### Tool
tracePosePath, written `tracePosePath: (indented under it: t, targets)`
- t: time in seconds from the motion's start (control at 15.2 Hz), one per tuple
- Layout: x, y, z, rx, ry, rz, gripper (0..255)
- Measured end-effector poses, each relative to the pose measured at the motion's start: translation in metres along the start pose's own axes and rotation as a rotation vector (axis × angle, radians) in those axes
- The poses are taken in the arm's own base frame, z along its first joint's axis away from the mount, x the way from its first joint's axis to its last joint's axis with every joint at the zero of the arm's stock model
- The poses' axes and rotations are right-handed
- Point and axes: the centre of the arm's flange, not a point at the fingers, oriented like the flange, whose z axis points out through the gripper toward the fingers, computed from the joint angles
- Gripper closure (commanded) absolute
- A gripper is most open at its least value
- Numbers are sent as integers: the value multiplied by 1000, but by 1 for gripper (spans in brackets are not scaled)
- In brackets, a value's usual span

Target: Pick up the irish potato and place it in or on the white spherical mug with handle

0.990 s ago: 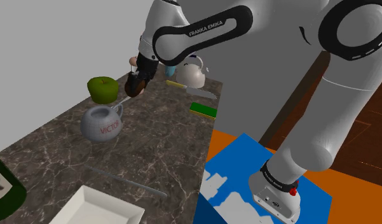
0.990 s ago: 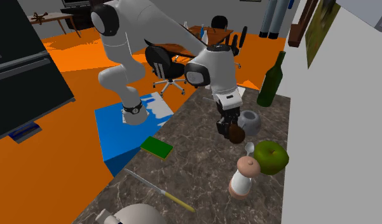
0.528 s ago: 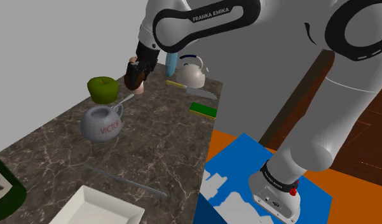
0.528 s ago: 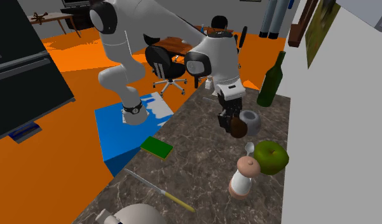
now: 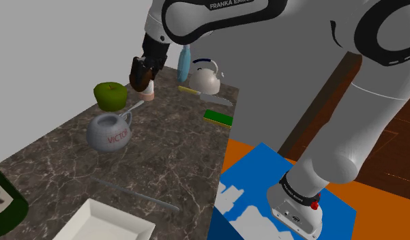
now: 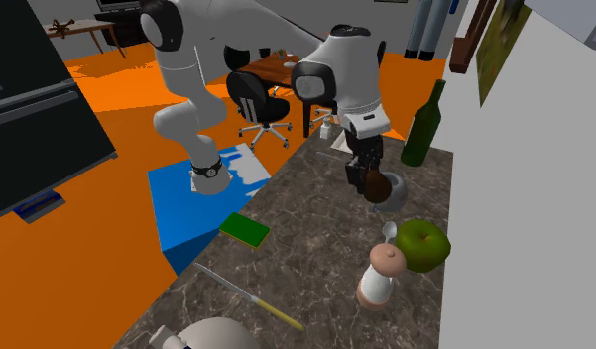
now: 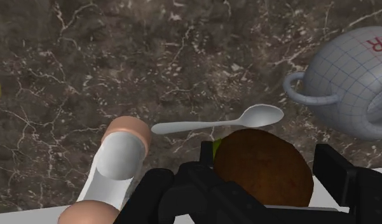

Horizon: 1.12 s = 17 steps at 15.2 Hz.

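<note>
A brown potato (image 5: 140,76) hangs in the air above the dark marble counter, and my gripper (image 5: 141,72) is shut on it. In the wrist view the potato (image 7: 262,168) sits clasped between the two black fingers (image 7: 339,167). The round white mug (image 5: 109,131) with red lettering and a handle stands upright on the counter, lower and toward the shoulder view's left of the gripper. In the second exterior view the held potato (image 6: 377,186) overlaps the mug (image 6: 400,198), which stands behind it.
A green apple (image 5: 110,95), a spoon (image 7: 221,122) and a pepper mill (image 6: 381,276) lie below and around the gripper. A white kettle (image 5: 205,78), a knife (image 6: 251,297) and a green pad (image 5: 218,117) sit farther along. A dark bottle (image 6: 422,124) and a white tray (image 5: 111,221) are past the mug.
The gripper has risen with the potato held in it. It has drifted toward the shoulder view's left. In the second exterior view it has closed in on the mug.
</note>
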Motion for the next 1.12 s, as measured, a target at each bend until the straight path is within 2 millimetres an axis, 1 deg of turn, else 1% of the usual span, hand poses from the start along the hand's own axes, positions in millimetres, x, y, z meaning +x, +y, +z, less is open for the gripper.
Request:
tracePosePath:
  t: [0.13,0.4,0.46,0.59,0.73,0.86,1.12]
  targets:
    - [-2,-23,2,0,0,-1,255]
    - [3,-76,3,0,-1,-1,255]
    - [-2,-88,2,0,-1,-1,255]
    - [3,-114,5,1,0,-1,255]
    - [-2,-134,10,0,-1,0,255]
    - [-5,-139,20,0,-1,0,255]
    - [-11,-140,40,0,-1,1,255]
